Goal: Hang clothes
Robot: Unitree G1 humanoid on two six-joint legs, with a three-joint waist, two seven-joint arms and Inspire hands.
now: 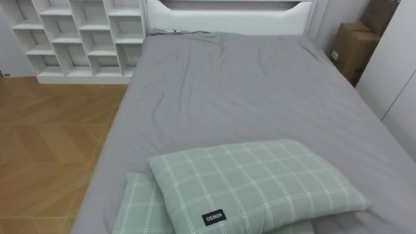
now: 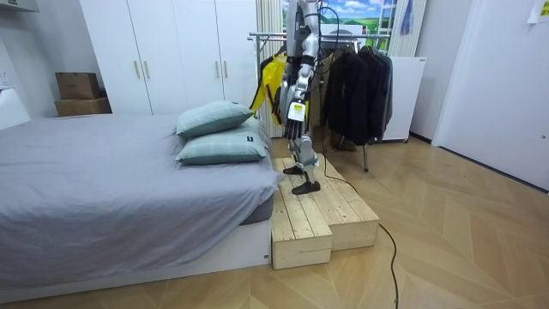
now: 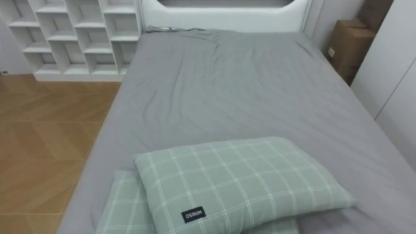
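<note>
Left hand [image 2: 294, 127]: hangs low at the robot's side, in the room view. It is open and holds nothing.

Yellow garment [image 2: 268, 86]: just to the robot's right, level with its forearm and hand, at the room view's left end of the clothes rack [image 2: 257, 36]. It hangs from the rail and is not being held.

Dark clothes [image 2: 356, 81]: hang in a row on the same rack, to the room view's right of the robot.

Robot stands upright on a wooden platform [image 2: 317, 215] that butts against the pillow end of the bed [image 1: 247, 91], with the rack at its right side.

Eye views look down the bed. The grey sheet has a few creases.
- Two green checked pillows lie stacked at the near edge.
- The upper pillow [image 1: 260, 182] lies skewed across the lower pillow [image 1: 140, 208], which sticks out toward the bed's left edge.

At the far edge is a white bed board [image 1: 227, 19]. Beyond the far left corner stands a white shelf unit [image 1: 84, 39]. Beyond the far right corner is a cardboard box [image 1: 351, 49], with white wardrobe doors [image 1: 396, 71] beside it.
</note>
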